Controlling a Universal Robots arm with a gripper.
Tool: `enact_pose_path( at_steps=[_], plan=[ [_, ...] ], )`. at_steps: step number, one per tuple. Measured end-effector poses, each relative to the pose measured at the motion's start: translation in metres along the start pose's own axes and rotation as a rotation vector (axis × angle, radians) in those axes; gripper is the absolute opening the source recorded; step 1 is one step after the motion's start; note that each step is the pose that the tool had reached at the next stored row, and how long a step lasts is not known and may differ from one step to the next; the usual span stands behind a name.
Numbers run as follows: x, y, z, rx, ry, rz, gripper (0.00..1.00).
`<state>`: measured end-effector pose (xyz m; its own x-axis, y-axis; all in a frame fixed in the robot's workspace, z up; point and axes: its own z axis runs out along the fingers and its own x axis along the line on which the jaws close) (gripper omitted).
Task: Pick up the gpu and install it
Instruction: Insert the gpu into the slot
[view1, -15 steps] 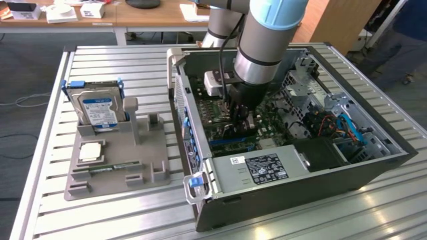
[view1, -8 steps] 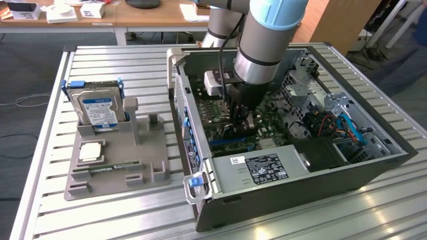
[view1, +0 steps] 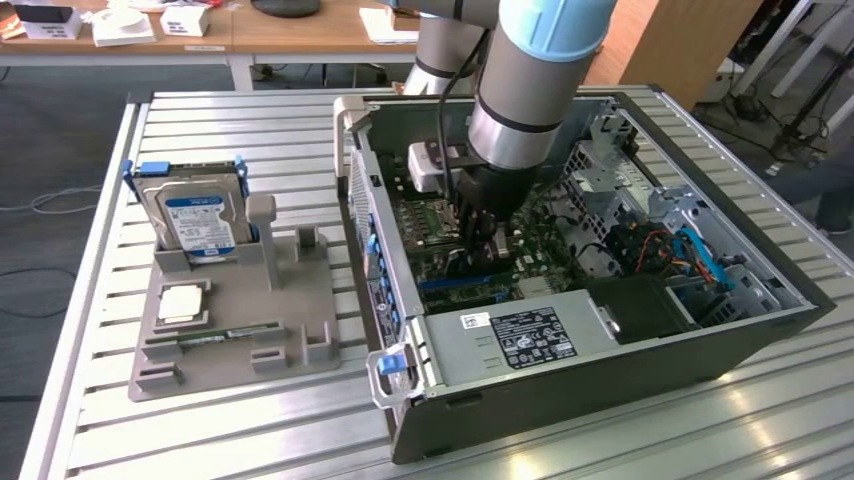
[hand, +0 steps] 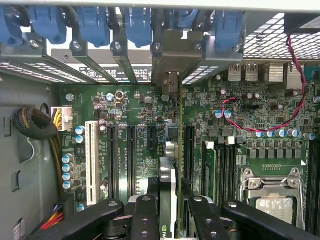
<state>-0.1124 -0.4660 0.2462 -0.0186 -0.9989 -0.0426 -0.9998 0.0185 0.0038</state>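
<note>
Wrist view: gripper (hand: 171, 205) holds gpu (hand: 168, 172) edge-on; white sticker's (hand: 95, 74) print unreadable.

Blue-labelled hard drive (view1: 194, 222) is held upright in the grey fixture (view1: 287, 300) on the slatted worktop (view1: 214, 425). CPU (view1: 182, 302) is laid flat beside it; RAM stick (view1: 220, 338) is seated just past the CPU.

One gpu (hand: 168, 186), one hard drive (view1: 196, 220), one RAM stick (view1: 220, 337), two processors (view1: 182, 303), one grey holder (view1: 300, 300) and one computer case (view1: 641, 372).
</note>
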Motion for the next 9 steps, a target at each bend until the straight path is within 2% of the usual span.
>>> enact_pose_path(
  at_steps=[9],
  plan=[
    [0.0,0.0,0.0008,0.0001,-0.0001,0.002,0.27]
  ],
)
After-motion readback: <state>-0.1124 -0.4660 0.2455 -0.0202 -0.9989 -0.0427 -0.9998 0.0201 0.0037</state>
